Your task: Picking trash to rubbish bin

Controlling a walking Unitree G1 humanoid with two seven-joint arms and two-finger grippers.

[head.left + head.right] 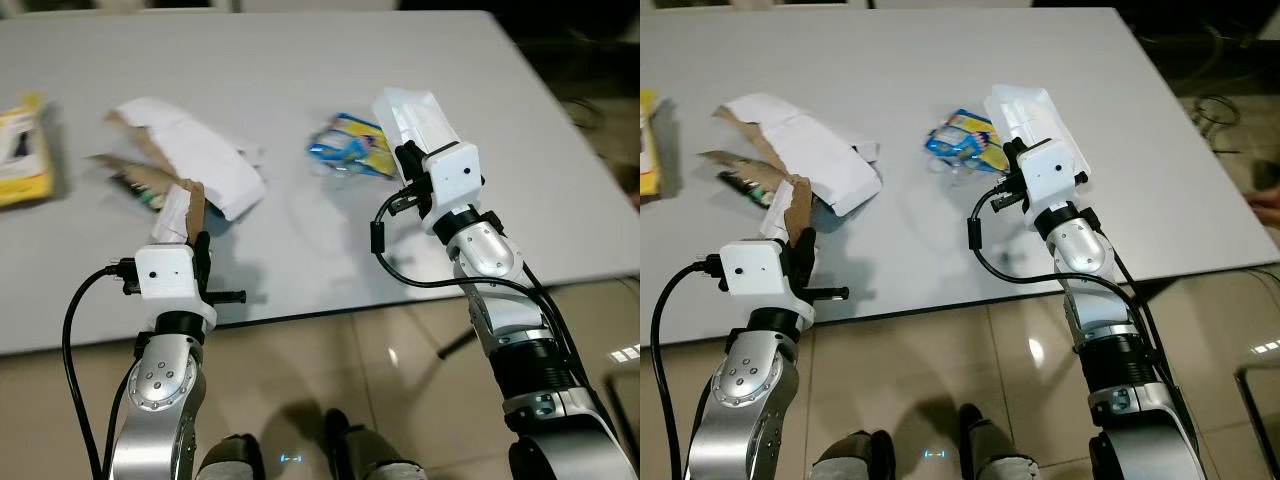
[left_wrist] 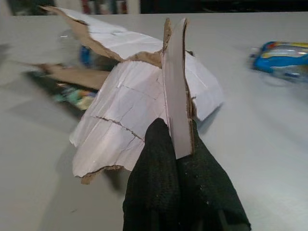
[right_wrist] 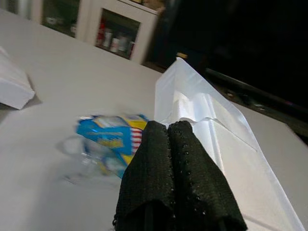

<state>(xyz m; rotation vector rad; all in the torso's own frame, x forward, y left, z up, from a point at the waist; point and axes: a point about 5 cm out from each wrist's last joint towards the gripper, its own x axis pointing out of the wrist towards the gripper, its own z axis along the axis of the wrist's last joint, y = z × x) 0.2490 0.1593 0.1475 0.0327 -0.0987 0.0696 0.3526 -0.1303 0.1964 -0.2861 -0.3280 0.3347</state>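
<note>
Trash: 1 cardboard scrap (image 2: 177, 91) in left hand (image 2: 178, 139), 1 plastic bag (image 3: 216, 120) in right hand (image 3: 171, 132).

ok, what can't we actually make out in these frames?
- Dark wrapper: mostly under the torn white-and-brown cardboard, head views.
- Yellow packet: cut by the left edge.
- Blue-and-yellow crumpled plastic packet: blurred in the right wrist view, label unreadable.
- Clear white plastic bag: its lower end hidden behind the right gripper.

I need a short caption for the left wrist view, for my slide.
Left gripper shut on a torn cardboard piece, above the grey table.
</note>
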